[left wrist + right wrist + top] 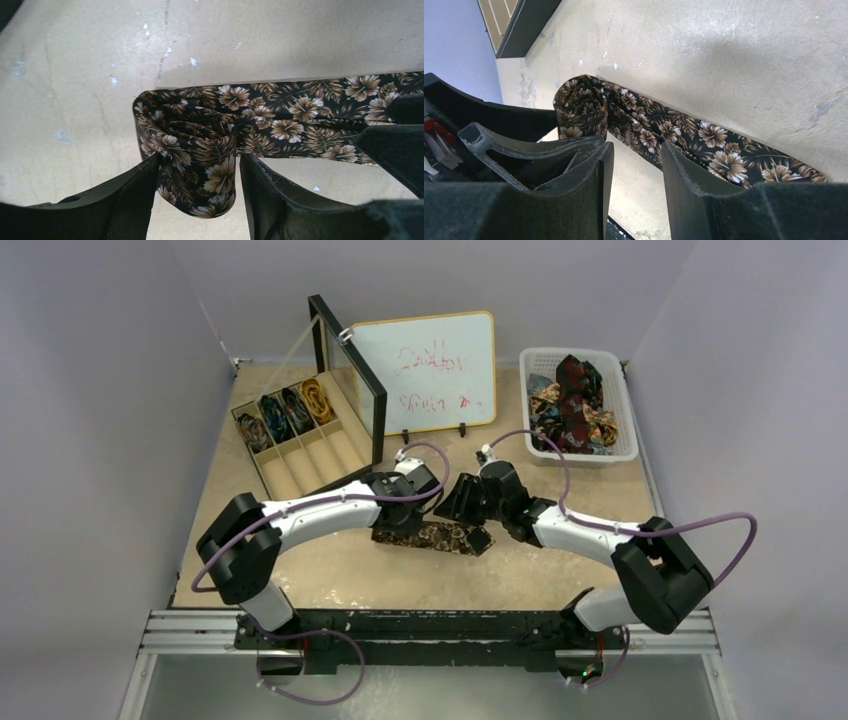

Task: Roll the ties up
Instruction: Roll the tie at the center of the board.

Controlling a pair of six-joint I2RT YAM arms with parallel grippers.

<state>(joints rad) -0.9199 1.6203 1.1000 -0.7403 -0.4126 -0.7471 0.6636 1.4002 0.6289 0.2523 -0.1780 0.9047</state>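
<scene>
A brown-gold floral tie (440, 537) lies on the tan table between the two grippers. Its left end is coiled into a small roll (200, 145) and the rest runs right as a flat strip (300, 120). My left gripper (197, 160) is open round the roll, one finger on each side; it also shows in the top view (400, 512). My right gripper (636, 147) is open and empty, just above the table near the strip (704, 145), with the roll (581, 107) to its left. It sits to the right of the left gripper in the top view (470, 508).
An open wooden box (300, 465) at back left holds rolled ties (285, 410) in its far compartments, its dark lid (350, 370) standing up. A whiteboard (430, 370) stands behind the grippers. A white basket (580, 455) at back right holds loose ties (572, 400).
</scene>
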